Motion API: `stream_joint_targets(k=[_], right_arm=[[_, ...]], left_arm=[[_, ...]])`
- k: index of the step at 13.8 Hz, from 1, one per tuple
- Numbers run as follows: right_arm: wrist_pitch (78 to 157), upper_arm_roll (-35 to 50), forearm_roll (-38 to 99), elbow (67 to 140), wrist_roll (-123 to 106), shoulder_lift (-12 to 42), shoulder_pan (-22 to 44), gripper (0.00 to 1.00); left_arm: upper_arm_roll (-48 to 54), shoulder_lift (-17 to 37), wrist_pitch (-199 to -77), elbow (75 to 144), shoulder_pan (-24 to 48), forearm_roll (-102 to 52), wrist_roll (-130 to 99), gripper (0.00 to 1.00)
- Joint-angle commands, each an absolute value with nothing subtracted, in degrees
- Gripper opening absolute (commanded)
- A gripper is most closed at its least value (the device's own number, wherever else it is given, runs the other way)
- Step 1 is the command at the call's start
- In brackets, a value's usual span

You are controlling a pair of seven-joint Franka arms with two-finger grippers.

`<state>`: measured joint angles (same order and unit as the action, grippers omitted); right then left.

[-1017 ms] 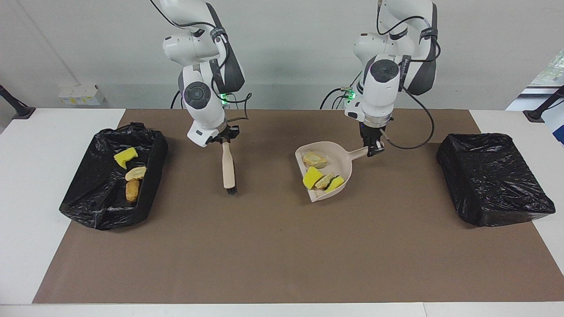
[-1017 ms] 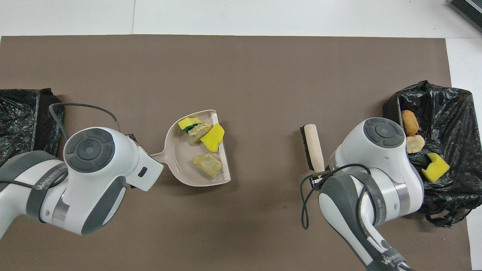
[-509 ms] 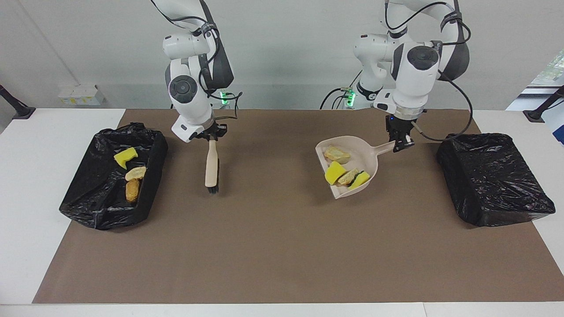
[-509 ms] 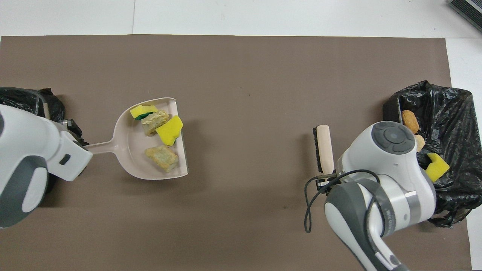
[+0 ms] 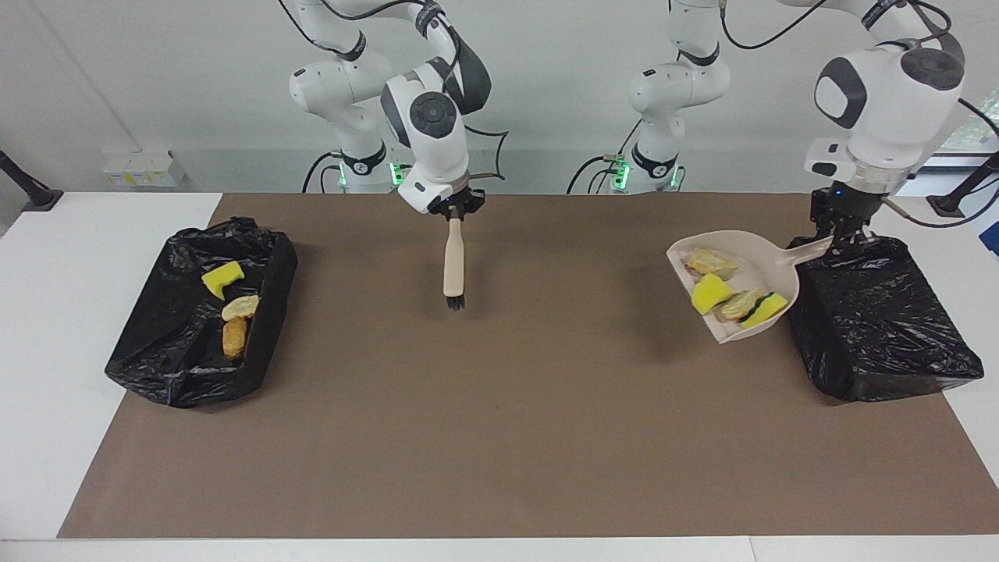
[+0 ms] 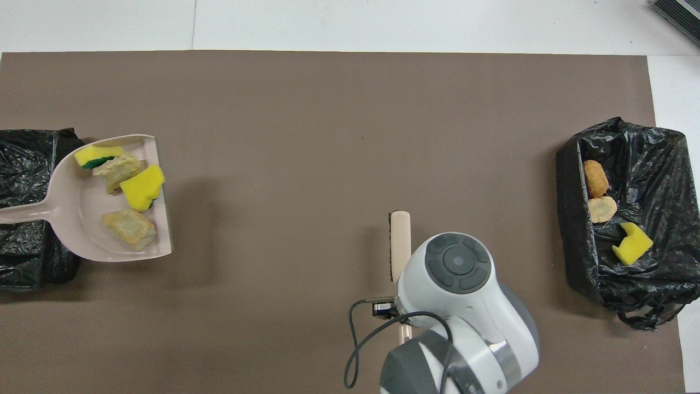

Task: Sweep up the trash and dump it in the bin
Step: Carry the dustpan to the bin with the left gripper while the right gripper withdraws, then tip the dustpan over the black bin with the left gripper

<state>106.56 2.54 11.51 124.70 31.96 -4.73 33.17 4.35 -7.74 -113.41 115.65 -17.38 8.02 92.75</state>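
The left gripper (image 5: pixel 841 238) holds the full dustpan (image 5: pixel 761 261) (trash (image 5: pixel 712 292) inside) beside the bin (image 5: pixel 878 328) at right, ready to tip; the right gripper (image 5: pixel 456 209) holds the brush (image 5: pixel 453 265).

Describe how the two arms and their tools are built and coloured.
Both arms are glossy white with dark grey joint caps and grey bands. Black cables loop along each arm to the wrist, and green lights glow at the bases. The left tool and right tool are small, black and two-fingered.

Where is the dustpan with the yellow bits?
The dustpan hangs in the air in the left gripper, beside the black bin at the left arm's end of the table.
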Motion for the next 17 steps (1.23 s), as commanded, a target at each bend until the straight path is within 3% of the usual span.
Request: stream_joint_targets(k=[1, 6, 9, 17], right_arm=[[109.9, 2.7, 13.4, 124.4, 39.6, -3.9, 38.7, 0.0], [116.2, 2.7, 15.1, 124.0, 44.2, 2.2, 48.5, 0.0], [120.3, 2.7, 15.1, 123.7, 44.3, 6.1, 51.3, 0.0], [119.4, 2.8, 15.9, 123.1, 44.4, 6.2, 53.1, 0.0]], left_arm=[[4.9, -5.3, -112.1, 110.5, -24.3, 6.9, 102.5, 0.0], [4.9, 1.2, -114.6, 100.3, -34.0, 9.7, 116.6, 0.0], [2.9, 3.9, -121.4, 99.1, -34.8, 16.0, 120.1, 0.0], [2.7, 4.2, -123.9, 99.8, -34.3, 34.5, 113.6, 0.0]])
